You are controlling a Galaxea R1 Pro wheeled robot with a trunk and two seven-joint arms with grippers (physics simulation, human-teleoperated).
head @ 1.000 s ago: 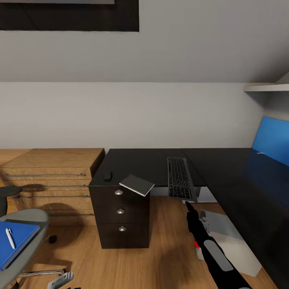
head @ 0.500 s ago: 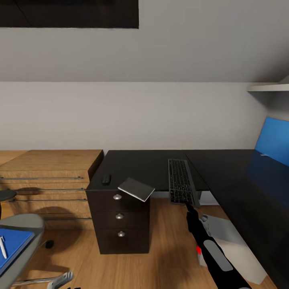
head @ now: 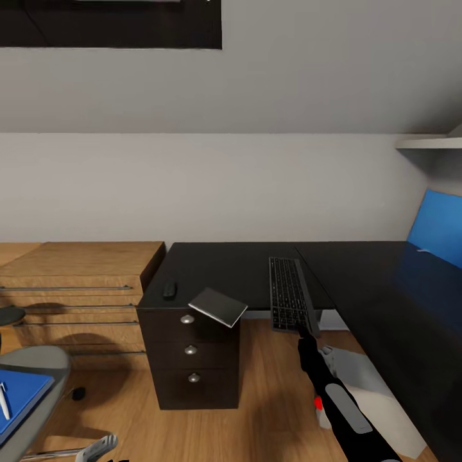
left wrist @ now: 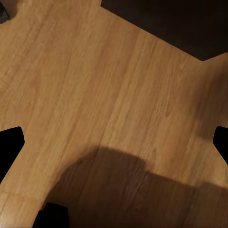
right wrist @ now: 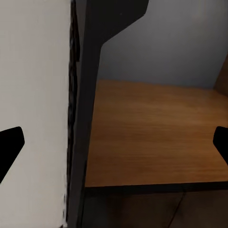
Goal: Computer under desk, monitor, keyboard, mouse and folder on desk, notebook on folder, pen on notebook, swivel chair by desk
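**Right tool at the keyboard's near end**

The right tool (head: 299, 328) is seen touching the near end of the keyboard (head: 287, 300), which overhangs the tabletop (head: 231, 266) edge. Whether it is closed cannot be told. Farther left, the notebook (head: 218, 306) and mouse (head: 169, 289) are shown.

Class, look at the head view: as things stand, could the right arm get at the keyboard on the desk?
Probably yes. The right gripper already sits at the near end of the keyboard, which overhangs the desk edge, and nothing lies between them.
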